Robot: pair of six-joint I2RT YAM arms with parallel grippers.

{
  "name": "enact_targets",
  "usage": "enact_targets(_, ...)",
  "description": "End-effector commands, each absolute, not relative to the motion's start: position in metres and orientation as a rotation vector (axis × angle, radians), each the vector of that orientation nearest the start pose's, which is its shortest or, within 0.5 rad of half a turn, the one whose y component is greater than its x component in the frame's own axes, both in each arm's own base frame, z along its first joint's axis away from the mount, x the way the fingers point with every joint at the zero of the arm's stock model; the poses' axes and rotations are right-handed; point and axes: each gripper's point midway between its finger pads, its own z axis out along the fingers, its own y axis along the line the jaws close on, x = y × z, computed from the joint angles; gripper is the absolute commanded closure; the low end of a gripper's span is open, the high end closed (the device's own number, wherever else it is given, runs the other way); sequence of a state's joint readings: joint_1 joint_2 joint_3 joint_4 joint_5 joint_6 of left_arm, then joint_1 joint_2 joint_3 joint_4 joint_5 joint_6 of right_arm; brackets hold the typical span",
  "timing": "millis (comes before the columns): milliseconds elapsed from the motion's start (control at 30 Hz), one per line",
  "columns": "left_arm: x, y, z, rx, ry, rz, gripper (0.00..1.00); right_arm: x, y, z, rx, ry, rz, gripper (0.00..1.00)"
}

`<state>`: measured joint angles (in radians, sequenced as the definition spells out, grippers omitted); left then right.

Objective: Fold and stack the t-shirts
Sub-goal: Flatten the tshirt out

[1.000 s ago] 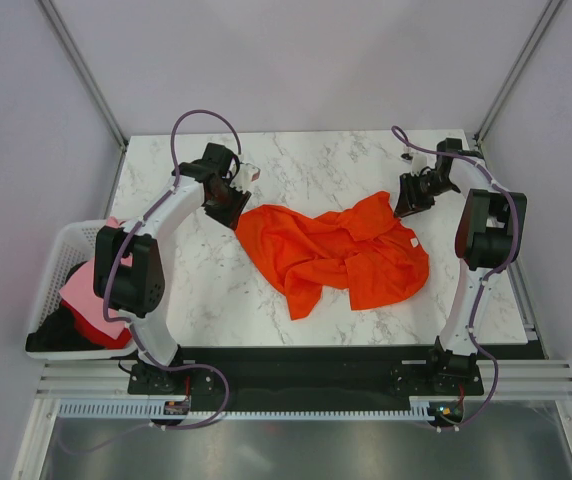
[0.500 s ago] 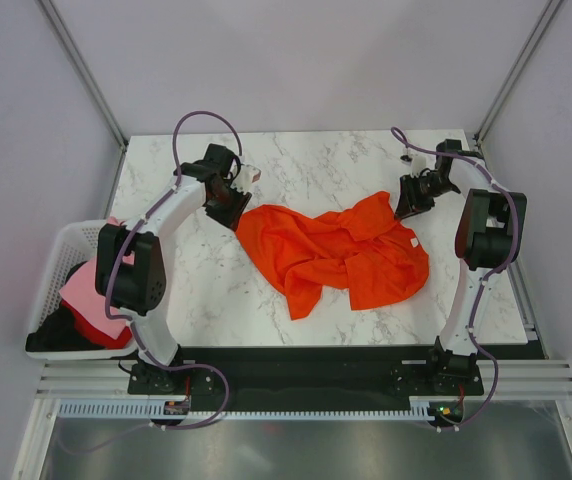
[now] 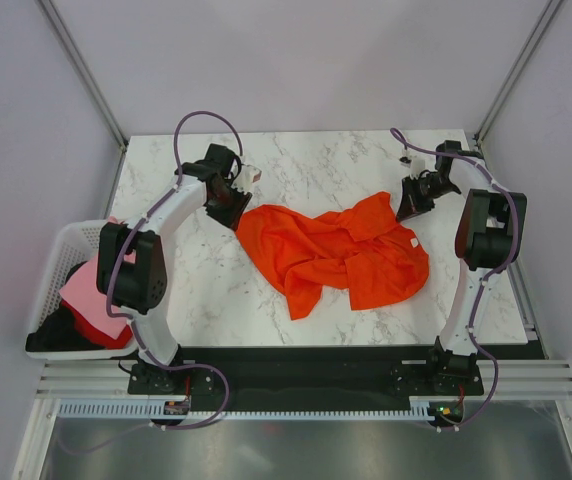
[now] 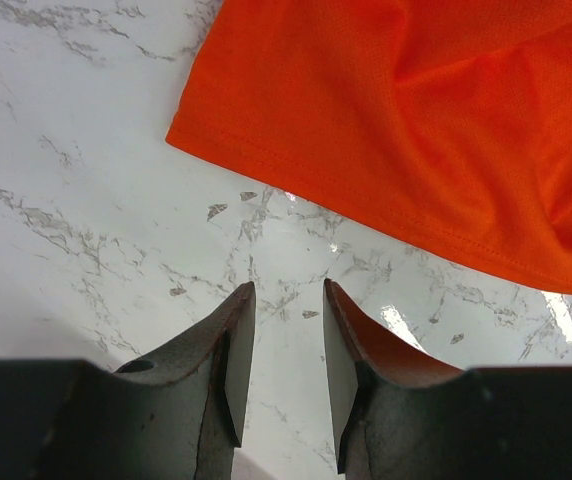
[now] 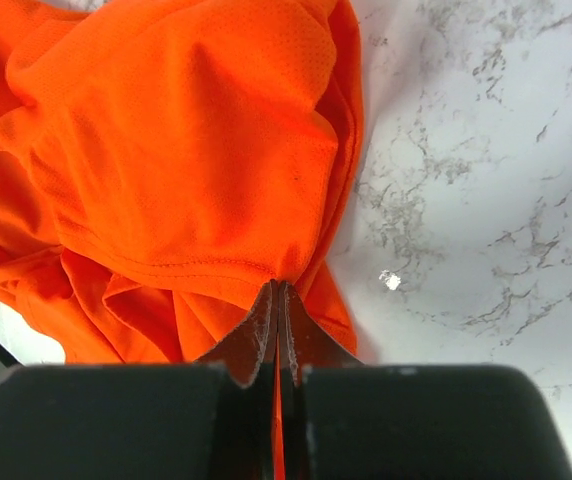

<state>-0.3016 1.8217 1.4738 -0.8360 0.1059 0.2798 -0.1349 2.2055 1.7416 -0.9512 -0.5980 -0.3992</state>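
Crumpled orange t-shirt (image 3: 341, 250) on table (image 3: 316, 165); pink t-shirt (image 3: 88, 293) in basket (image 3: 64, 243).

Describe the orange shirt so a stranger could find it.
Find the white marble table. The orange shirt lies crumpled mid-table, its edge pinched by the right gripper. It alone is orange and outside the basket.

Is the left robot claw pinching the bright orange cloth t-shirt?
No, the left gripper stands open over white marble tabletop, not touching the bright orange cloth t-shirt.

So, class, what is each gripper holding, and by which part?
The right gripper pinches the orange t-shirt by a hemmed edge; the left gripper, open, holds nothing.
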Motion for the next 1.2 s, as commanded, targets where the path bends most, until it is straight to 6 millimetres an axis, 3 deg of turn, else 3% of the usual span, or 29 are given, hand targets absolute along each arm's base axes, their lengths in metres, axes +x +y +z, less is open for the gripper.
enact_targets(0,0.378,-0.123,0.102,0.77,2.607,-0.126,0.6,0.438,0.04,0.086,-0.511,2.564,0.773,1.0)
enact_targets(133,0.374,-0.114,0.09,0.74,2.633,-0.105,0.61,0.451,0.046,0.139,-0.555,2.42,0.761,1.0)
enact_targets(200,0.374,-0.11,0.084,0.733,2.643,-0.099,0.61,0.457,0.051,0.157,-0.548,2.378,0.769,1.0)
enact_targets(300,0.377,-0.108,0.079,0.728,2.65,-0.089,0.62,0.46,0.057,0.168,-0.558,2.348,0.782,1.0)
enact_targets(500,0.402,-0.11,0.078,0.702,2.629,-0.076,0.61,0.459,0.064,0.168,-0.581,2.345,0.788,1.0)
enact_targets(667,0.422,-0.109,0.059,0.677,2.683,-0.118,0.62,0.457,0.066,0.169,-0.593,2.342,0.784,1.0)
enact_targets(800,0.444,-0.103,0.055,0.625,2.688,-0.126,0.62,0.457,0.065,0.168,-0.597,2.347,0.773,1.0)
enact_targets(1000,0.454,-0.103,0.04,0.618,2.719,-0.156,0.61,0.455,0.064,0.164,-0.6,2.359,0.77,1.0)
enact_targets(1167,0.451,-0.112,0.037,0.613,2.737,-0.234,0.62,0.457,0.063,0.165,-0.597,2.359,0.76,1.0)
